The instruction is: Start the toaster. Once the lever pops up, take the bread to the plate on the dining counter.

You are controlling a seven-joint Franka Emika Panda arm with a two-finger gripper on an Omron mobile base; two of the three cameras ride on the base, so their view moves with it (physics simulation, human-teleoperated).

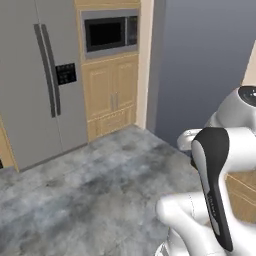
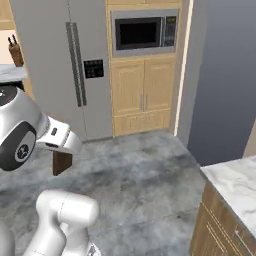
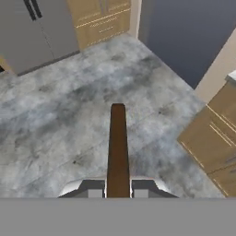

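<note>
One bread (image 3: 117,147) slice (hand-clamped (image 3: 117,189))

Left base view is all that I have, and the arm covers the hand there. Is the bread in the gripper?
Observer: Yes. In the hand view the gripper is shut on the bread, seen edge-on above the floor.
Operator: Is any counter near?
Observer: In the right base view a marble counter lies at the lower right, over wood cabinets.
</note>
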